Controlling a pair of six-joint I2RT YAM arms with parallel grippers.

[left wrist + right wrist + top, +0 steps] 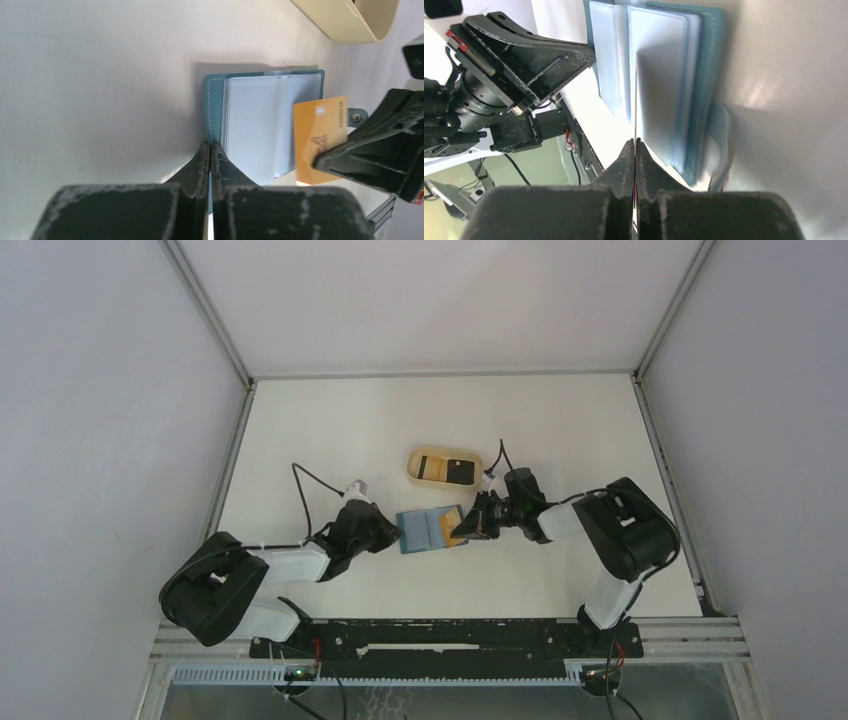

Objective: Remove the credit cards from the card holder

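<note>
The teal card holder lies open on the table, its light blue card slots facing up. My left gripper is shut on its left teal edge, which also shows in the top view. My right gripper is shut on a gold credit card. The card is partly out of the holder's right side, beside the snap tab. In the right wrist view the card is edge-on between my fingertips, in front of the open holder. From above, my right gripper is at the holder's right edge.
A beige oval tray stands just behind the holder with a dark flat item in it; its wall shows in the left wrist view. The two arms face each other closely across the holder. White walls surround the table.
</note>
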